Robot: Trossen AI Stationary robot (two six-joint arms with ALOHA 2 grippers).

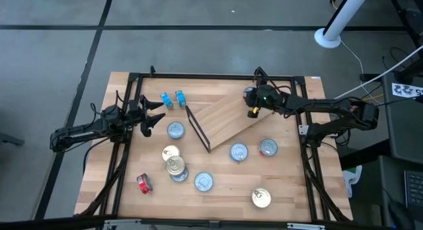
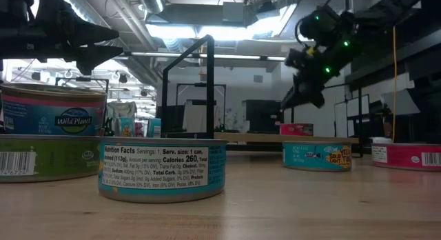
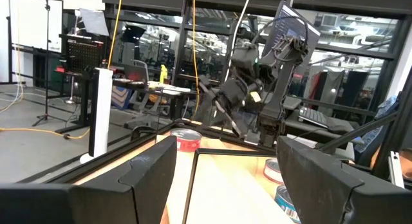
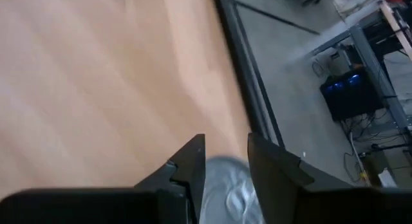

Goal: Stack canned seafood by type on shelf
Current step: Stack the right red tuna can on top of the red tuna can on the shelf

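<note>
The shelf (image 1: pixel 228 119) is a light-wood board lying askew mid-table, with a black wire frame (image 1: pixel 198 129) at its near-left end. Several flat tins lie on the table near it: silver lids (image 1: pixel 175 129) (image 1: pixel 238 151) (image 1: pixel 268 147), a stack of two (image 1: pixel 176 169), and a red one on its side (image 1: pixel 143 184). Two blue tins (image 1: pixel 172 98) stand on edge at the far left. My right gripper (image 1: pixel 253 110) hovers over the board's far right end, its fingers part open and empty. My left gripper (image 1: pixel 151 117) is open, raised left of the shelf. My right gripper has a blurred silvery tin (image 4: pixel 226 185) beyond its two fingertips (image 4: pixel 187 166), coming from above and slanting down over the board. Its own fingers meet no face of the tin. In the low view the gripper (image 2: pixel 300 95) is raised well clear of the board.
More tins lie toward the near edge (image 1: pixel 203 182) (image 1: pixel 262 197) (image 1: pixel 170 153). A black metal frame (image 1: pixel 198 76) rims the tabletop. In the low view a blue-sided tin (image 2: pixel 162 168) stands close in front and the shelf's wire frame (image 2: pixel 189 81) rises behind it.
</note>
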